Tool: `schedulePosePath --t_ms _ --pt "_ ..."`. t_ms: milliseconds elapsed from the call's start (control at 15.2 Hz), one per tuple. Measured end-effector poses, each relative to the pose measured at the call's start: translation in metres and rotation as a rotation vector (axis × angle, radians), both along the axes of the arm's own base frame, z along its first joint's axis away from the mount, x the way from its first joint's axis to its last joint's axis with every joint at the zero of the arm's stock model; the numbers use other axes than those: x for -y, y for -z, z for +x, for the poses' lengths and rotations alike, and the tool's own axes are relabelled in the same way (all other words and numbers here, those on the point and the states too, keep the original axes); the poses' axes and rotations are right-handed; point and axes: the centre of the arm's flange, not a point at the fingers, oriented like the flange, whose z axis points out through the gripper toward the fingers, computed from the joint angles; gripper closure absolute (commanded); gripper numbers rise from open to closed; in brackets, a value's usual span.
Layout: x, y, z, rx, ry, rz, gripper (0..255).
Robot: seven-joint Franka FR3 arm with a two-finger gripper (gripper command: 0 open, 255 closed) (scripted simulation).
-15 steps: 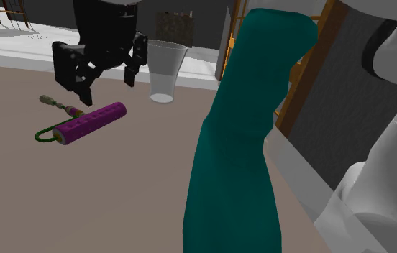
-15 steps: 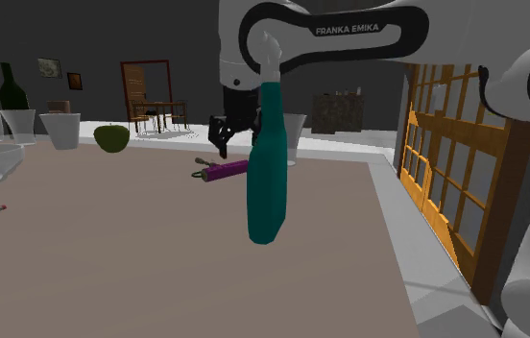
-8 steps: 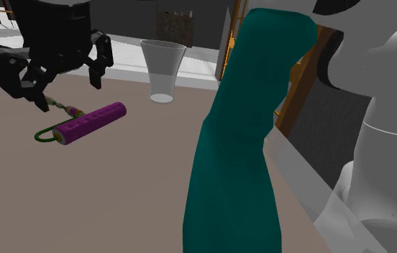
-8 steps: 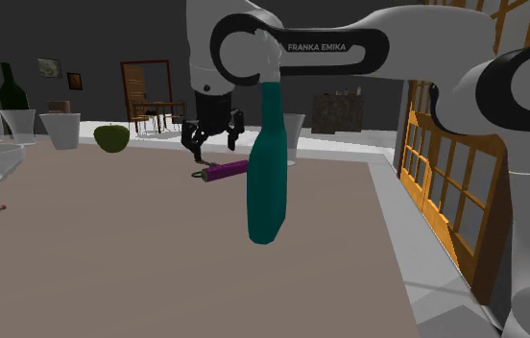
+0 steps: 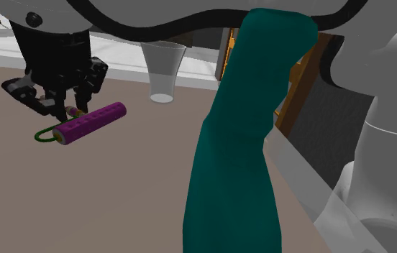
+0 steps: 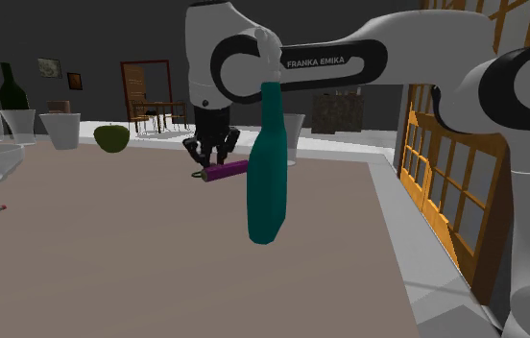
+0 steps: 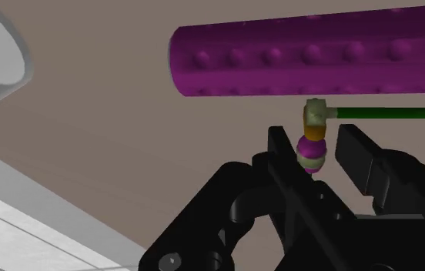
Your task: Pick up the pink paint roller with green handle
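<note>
Your target, the paint roller (image 5: 89,121), lies flat on the table (image 5: 118,187) close to its far edge. It's drawn with a purple, knobbly sleeve, a thin green wire frame and a short beaded handle (image 7: 312,150). The handle points toward that far edge, and the sleeve lies slantwise to it.

The gripper (image 5: 64,108) hangs low over the handle end and points down at the tabletop. From the wrist you can see the two black fingers standing apart, one on each side of the beads, with a sliver of daylight on at least one side. So the jaws are open and nothing is held yet. I'd say straddling the handle is the sensible choice: it's slim enough to fit between the fingers, while the fat sleeve would crowd them.

A clear glass tumbler (image 5: 165,68) stands at the far edge, apart from the roller. A tall teal bottle (image 6: 268,182) stands upright nearer the middle of the table, and the arm passes behind it. Mind that bottle when you lift, since a low swing back could clip its neck.
</note>
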Motion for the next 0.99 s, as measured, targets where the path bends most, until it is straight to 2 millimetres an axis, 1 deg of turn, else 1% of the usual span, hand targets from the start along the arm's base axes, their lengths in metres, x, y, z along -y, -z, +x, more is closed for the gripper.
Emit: schedulePosePath --t_ms 594,792,990 --pt "0.001 -0.001 0.001 -0.001 0.002 -0.002 255" --pt "0.001 -0.013 0.001 -0.002 0.002 -0.003 255" --pt "0.002 -0.030 0.001 -0.002 0.002 -0.003 255"
